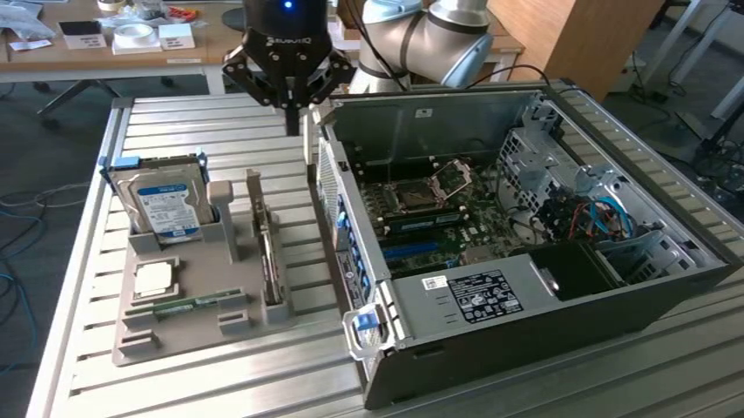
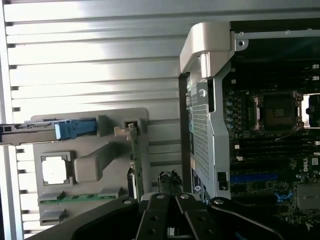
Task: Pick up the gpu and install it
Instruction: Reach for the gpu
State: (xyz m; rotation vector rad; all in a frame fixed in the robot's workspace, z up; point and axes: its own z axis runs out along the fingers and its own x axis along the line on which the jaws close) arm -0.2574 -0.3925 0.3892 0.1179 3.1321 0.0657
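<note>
The gpu [image 1: 271,261] stands on its edge in a slot of the grey holder tray [image 1: 174,344], left of the open computer case [image 1: 651,270] in the exterior view. In the wrist view the gpu [image 2: 135,157] appears edge-on as a thin green strip with a pale bracket at one end. My gripper [image 1: 291,122] hangs above the slatted table behind the tray's far end, close to the case's rear corner. Its fingers are shut together with nothing between them. In the wrist view the gripper [image 2: 170,184] sits between the gpu and the case wall.
On the tray also stand a blue-labelled hard drive [image 1: 169,205], a square processor [image 1: 157,279] and a narrow green RAM stick [image 1: 192,305]. The motherboard [image 1: 448,222] lies exposed inside the case. A desk [image 1: 70,57] with boxes stands behind the table.
</note>
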